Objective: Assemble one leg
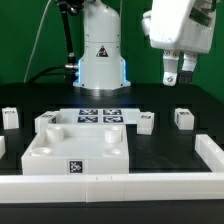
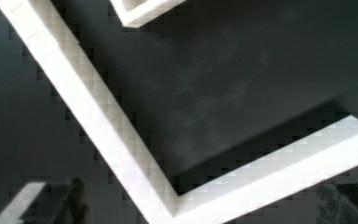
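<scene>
Several legs, small white blocks with marker tags, stand on the black table in the exterior view. One (image 1: 183, 118) is at the right, one (image 1: 146, 122) is right of centre, and one (image 1: 10, 117) is at the far left. The large white tray (image 1: 50, 158) lies front left. My gripper (image 1: 179, 74) hangs high above the table at the upper right. It is open and empty. In the wrist view my gripper (image 2: 194, 208) shows only dim dark fingers (image 2: 37, 203) at the frame edge, and no leg is in view.
The robot base (image 1: 100, 55) stands at the back centre, with the marker board (image 1: 100, 116) in front of it. A low white wall (image 1: 120, 185) runs along the front and up the right side (image 1: 210, 152). Its corner (image 2: 158, 160) fills the wrist view.
</scene>
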Motion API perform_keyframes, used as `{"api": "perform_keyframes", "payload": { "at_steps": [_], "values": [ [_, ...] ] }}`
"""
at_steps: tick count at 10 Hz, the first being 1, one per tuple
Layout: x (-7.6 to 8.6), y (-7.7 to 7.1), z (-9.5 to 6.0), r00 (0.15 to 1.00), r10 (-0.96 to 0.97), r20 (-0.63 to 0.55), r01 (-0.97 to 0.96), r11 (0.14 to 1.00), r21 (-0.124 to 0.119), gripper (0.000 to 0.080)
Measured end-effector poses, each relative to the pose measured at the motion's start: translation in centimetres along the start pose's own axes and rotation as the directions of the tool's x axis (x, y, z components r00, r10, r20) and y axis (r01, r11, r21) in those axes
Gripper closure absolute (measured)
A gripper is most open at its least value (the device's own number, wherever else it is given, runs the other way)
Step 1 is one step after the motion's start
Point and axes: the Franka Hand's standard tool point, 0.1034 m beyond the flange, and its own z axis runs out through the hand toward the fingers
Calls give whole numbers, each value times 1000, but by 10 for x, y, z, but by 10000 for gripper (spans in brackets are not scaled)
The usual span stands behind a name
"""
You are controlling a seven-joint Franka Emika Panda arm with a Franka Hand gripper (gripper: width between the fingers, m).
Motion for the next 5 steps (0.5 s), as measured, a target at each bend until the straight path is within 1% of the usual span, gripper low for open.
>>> {"api": "perform_keyframes", "payload": {
  "at_steps": [1,5],
  "values": [
    [0,1,0,1000,-11,5,11,1000,-7,150],
    [0,0,1,1000,-11,5,11,1000,-6,150]
  ]
}}
